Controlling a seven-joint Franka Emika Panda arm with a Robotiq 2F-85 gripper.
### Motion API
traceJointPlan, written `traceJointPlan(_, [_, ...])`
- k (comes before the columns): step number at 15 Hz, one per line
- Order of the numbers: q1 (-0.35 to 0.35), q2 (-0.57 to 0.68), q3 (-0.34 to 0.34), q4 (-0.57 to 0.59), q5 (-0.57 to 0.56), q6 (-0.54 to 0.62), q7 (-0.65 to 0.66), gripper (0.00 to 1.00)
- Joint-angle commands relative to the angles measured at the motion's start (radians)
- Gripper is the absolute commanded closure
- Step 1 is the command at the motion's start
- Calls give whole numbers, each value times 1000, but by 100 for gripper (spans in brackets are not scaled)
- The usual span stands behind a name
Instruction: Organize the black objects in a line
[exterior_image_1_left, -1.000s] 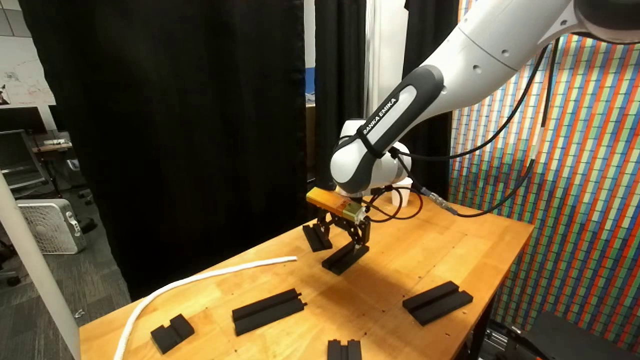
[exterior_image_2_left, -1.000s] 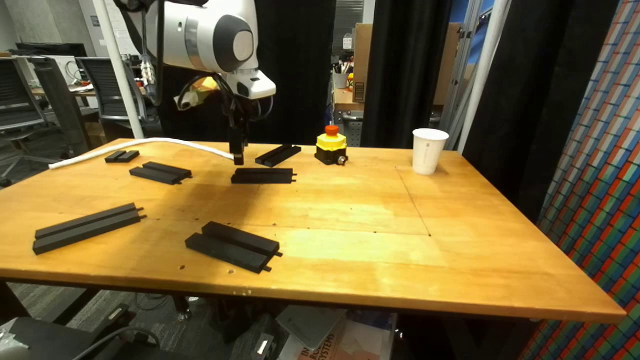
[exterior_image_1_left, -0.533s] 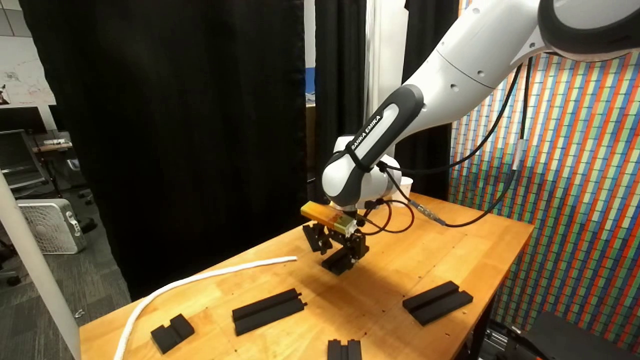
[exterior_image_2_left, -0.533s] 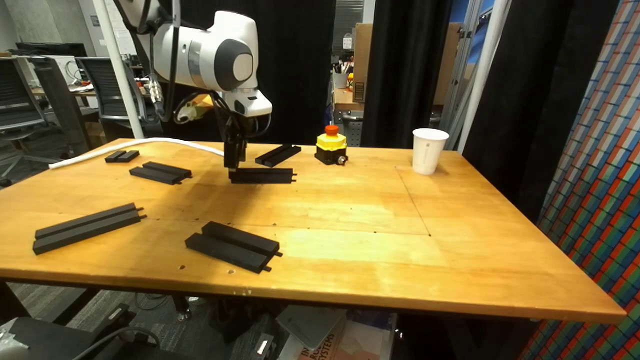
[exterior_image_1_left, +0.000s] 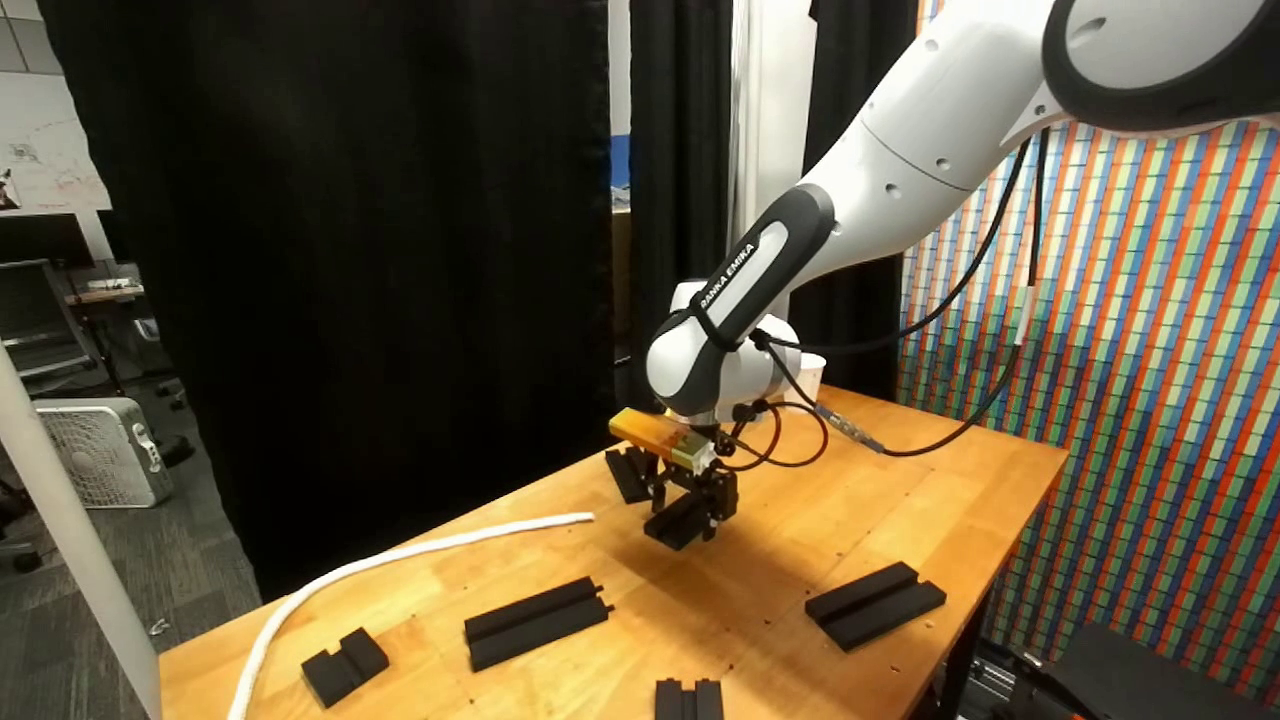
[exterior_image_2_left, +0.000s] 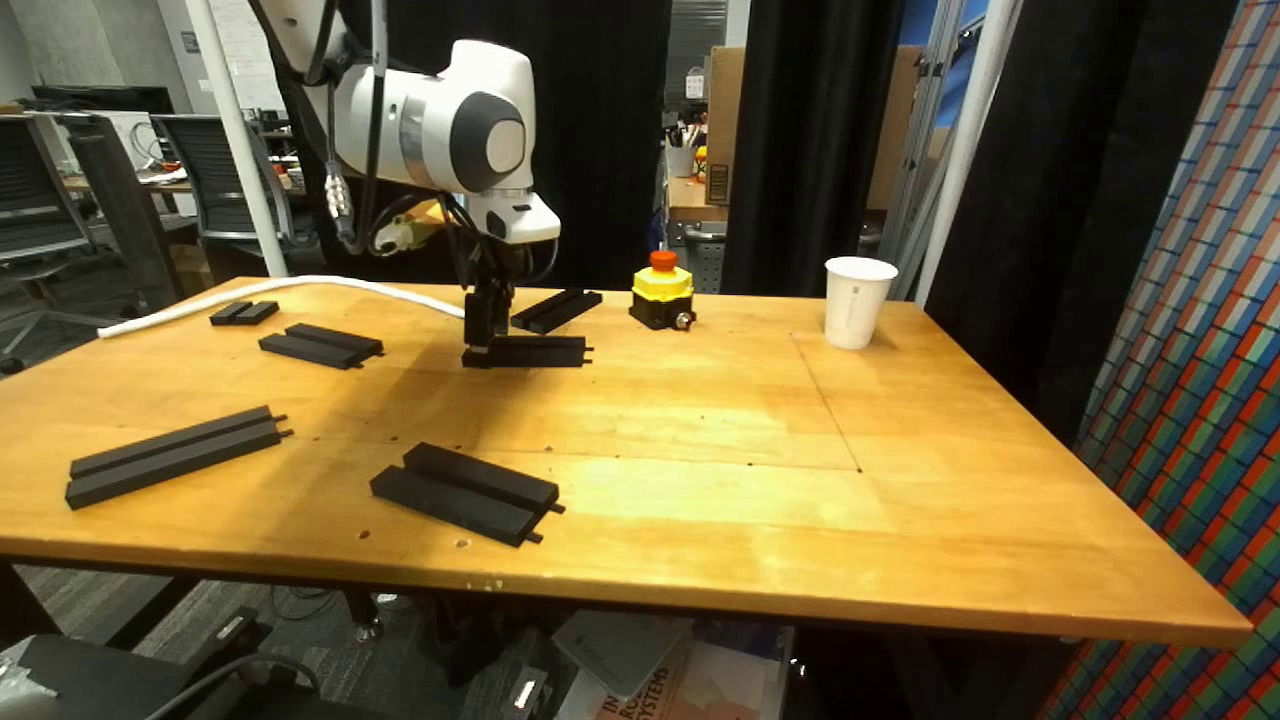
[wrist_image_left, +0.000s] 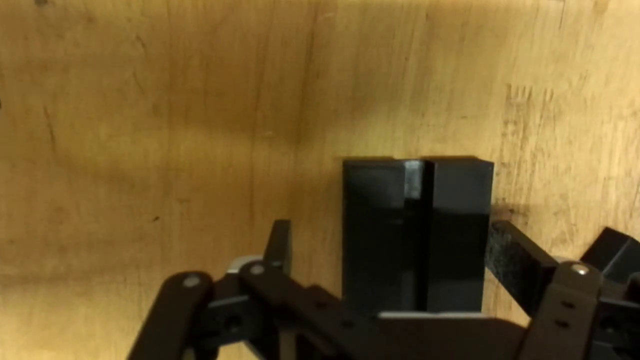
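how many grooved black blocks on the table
6. In an exterior view: first block back left, second block nearer and right, third block partly hidden by the gripper, fourth block behind that, fifth block front left, sixth block to its right.

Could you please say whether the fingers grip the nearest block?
No, the wrist view shows table between that block and one of the fingers.

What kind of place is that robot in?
Probably a robotics lab, though I can't be sure: a big robot arm reaches over a wooden table, a yellow box with a red button sits there, and desk chairs stand behind.
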Motion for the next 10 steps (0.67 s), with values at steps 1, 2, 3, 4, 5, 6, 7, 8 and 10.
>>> traceJointPlan(1, [3, 37, -24, 76, 12, -44, -5, 0])
traceJointPlan(2, [2, 44, -27, 88, 11, -51, -7, 0])
traceJointPlan(3, [3, 53, -31, 102, 8, -59, -7, 0])
traceJointPlan(4, [1, 61, -33, 114, 9, -67, -10, 0])
traceJointPlan(5, [0, 70, -34, 126, 10, -78, -13, 0])
traceJointPlan(6, [0, 79, -35, 137, 10, -85, -15, 0])
traceJointPlan(7, [1, 90, -37, 146, 4, -96, -20, 0])
traceJointPlan(8, [-2, 100, -35, 154, 9, -103, -26, 0])
traceJointPlan(10, [0, 118, -39, 168, 3, -122, -30, 0])
